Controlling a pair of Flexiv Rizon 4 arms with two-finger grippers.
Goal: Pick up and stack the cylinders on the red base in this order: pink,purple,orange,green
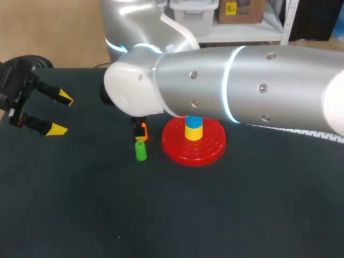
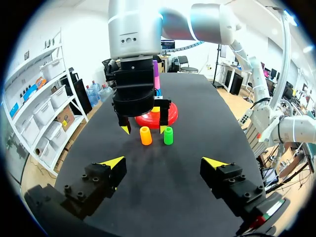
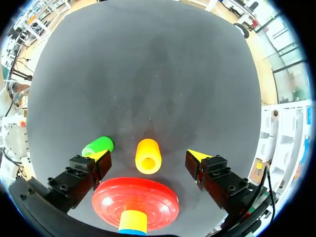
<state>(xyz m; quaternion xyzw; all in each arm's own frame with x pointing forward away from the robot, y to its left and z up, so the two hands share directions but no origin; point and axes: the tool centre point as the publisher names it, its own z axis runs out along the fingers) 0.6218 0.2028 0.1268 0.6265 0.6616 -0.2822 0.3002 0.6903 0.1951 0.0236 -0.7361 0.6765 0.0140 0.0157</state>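
Black table (image 1: pixel 215 215); short orange cylinder (image 3: pixel 148 156)

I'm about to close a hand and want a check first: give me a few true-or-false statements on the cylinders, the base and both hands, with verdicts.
1. The orange cylinder sits on the red base. False: it stands on the table beside the base.
2. The right hand is open, its fingers on either side of the orange cylinder. True.
3. The left hand holds the green cylinder. False: that hand is open and empty, off to the side.
4. The green cylinder stands on the table next to the orange one. True.
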